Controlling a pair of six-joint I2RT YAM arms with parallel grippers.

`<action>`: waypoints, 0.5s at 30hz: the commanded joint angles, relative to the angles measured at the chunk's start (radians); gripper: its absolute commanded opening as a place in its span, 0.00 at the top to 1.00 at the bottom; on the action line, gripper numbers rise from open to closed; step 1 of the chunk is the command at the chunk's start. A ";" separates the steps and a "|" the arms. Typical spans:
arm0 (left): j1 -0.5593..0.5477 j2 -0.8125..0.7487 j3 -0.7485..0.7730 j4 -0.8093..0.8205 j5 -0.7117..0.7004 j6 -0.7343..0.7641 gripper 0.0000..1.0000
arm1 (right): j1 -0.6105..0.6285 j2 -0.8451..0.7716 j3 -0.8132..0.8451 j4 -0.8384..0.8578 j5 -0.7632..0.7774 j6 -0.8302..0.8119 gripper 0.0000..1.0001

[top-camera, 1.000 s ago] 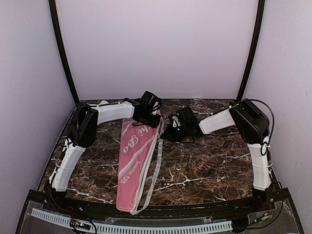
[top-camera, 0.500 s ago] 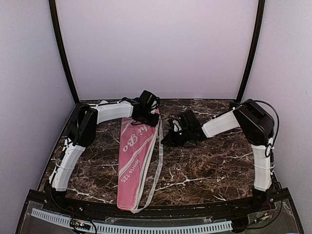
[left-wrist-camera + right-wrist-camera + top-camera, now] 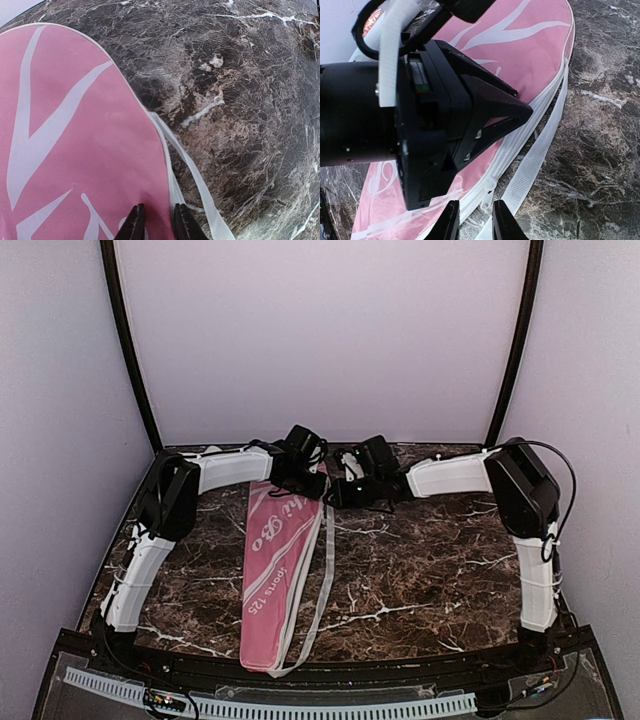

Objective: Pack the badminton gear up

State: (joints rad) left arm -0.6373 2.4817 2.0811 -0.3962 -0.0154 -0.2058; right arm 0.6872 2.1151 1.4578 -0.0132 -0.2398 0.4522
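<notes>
Left wrist view, left gripper (image 3: 159, 221) part open at pink bag (image 3: 75, 150) edge, right gripper (image 3: 475, 222) parted above its zipper (image 3: 487, 194).

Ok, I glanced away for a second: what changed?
The right gripper rose toward the wide far end of the pink bag, beside the left gripper; its fingers now stand apart over the zip pull. The left gripper stayed part open at the bag's edge; the bag did not move.
</notes>
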 commanded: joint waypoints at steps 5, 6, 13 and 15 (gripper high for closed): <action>0.010 0.022 -0.005 -0.033 0.002 -0.010 0.78 | 0.036 0.099 0.111 -0.127 0.095 -0.066 0.78; 0.010 0.023 -0.005 -0.032 0.002 -0.010 0.78 | 0.039 0.108 0.121 -0.136 0.104 -0.069 0.78; 0.010 0.023 -0.005 -0.030 0.005 -0.013 0.78 | 0.050 0.146 0.157 -0.167 0.129 -0.077 0.74; 0.010 0.023 -0.005 -0.029 0.005 -0.014 0.78 | 0.051 0.148 0.158 -0.166 0.128 -0.077 0.73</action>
State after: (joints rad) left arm -0.6369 2.4817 2.0811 -0.3954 -0.0135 -0.2108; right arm 0.7242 2.2387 1.5871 -0.1688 -0.1303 0.3923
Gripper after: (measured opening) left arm 0.219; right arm 0.263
